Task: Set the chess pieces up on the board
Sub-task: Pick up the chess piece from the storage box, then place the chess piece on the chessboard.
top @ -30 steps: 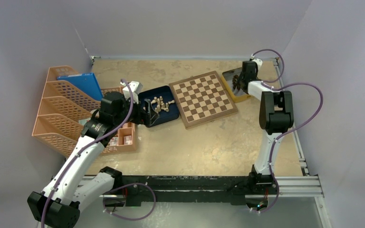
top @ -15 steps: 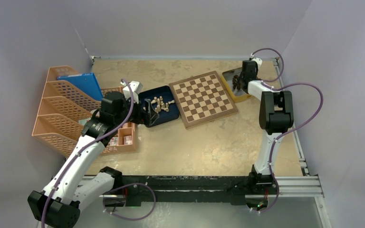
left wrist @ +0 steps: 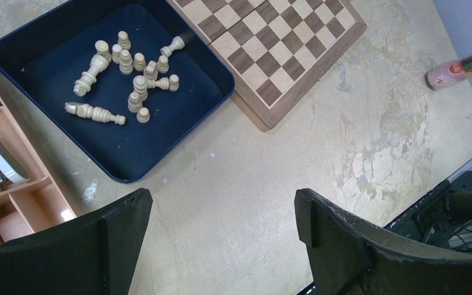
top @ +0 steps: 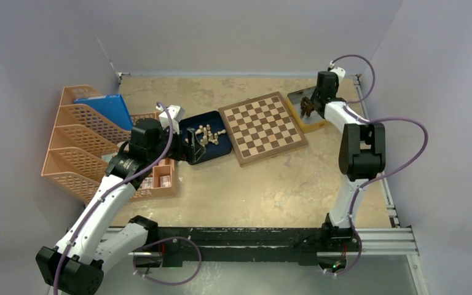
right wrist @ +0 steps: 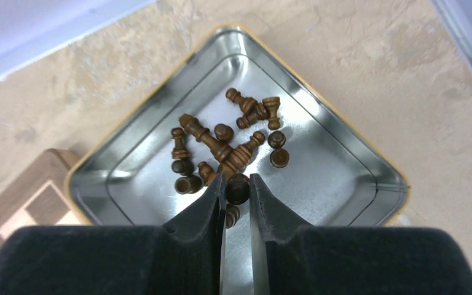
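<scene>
Nearest the bases, the left claw (left wrist: 221, 206) hangs spread wide over bare worktop (left wrist: 270, 178), holding nothing. Just beyond it the blue tray (left wrist: 160, 144) holds the cream chessmen (left wrist: 136, 67), most of them lying in a loose cluster toward its far side. The board (top: 263, 128) lies beside the tray, touching or nearly touching its edge, and no piece stands on any square I can make out.

Farthest off, past the board's right corner, sits the silver tin (right wrist: 338, 178) with the dark chessmen (right wrist: 221, 144) tumbled in its middle. The right claw (right wrist: 236, 179) is just above them, its fingers pressed in on one small dark piece (right wrist: 238, 187) – round-topped, probably a pawn – lifted off the heap.

The step in hand looks like the first pick of a dark piece, so the task is barely begun. To do it well, the lift should go straight up and slowly: the pinched piece is already clear of its neighbours, but a sideways knock could still twist the piece in the grip. It is so small that the hold is worth confirming once clear of the tin wall – then carry it over the rim to the board's near-right ranks and set it down upright, centred on a square, before letting go.
</scene>
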`<act>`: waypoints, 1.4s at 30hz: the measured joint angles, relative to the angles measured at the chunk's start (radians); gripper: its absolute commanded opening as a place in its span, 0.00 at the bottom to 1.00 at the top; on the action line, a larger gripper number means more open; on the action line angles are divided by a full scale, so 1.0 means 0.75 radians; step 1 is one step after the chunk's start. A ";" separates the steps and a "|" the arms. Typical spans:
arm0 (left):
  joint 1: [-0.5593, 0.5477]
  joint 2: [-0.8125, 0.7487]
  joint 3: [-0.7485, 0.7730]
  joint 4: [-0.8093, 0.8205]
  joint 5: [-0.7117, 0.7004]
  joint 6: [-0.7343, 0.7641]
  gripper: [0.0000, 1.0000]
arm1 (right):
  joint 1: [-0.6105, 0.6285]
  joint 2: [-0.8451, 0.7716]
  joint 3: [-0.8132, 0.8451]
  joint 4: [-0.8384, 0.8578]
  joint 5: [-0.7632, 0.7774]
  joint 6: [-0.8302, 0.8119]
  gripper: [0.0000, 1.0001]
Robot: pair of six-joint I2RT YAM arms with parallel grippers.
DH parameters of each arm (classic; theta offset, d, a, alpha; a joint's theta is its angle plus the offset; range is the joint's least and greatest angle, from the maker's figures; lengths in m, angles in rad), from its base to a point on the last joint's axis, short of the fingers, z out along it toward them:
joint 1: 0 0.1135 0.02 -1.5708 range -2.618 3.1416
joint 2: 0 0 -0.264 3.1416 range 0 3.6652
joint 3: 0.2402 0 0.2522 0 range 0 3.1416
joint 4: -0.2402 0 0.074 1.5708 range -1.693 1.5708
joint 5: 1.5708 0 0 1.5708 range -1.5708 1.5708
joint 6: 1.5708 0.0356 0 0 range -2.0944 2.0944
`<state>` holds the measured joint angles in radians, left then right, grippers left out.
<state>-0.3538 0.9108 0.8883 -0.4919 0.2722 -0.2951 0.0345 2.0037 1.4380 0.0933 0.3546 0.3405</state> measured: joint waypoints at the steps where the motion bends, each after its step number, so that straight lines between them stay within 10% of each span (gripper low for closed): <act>1: 0.000 0.000 -0.001 -0.002 -0.001 0.000 0.86 | 0.004 -0.025 0.000 -0.005 0.004 0.001 0.13; 42: 0.000 -0.005 -0.001 -0.009 -0.004 -0.001 0.86 | 0.443 -0.709 -0.622 -0.237 -0.015 0.168 0.13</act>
<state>-0.3538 0.9070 0.8879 -0.4984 0.2695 -0.2958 0.3668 1.4723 0.9718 -0.0841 0.3435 0.4667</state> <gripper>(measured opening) 0.867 0.189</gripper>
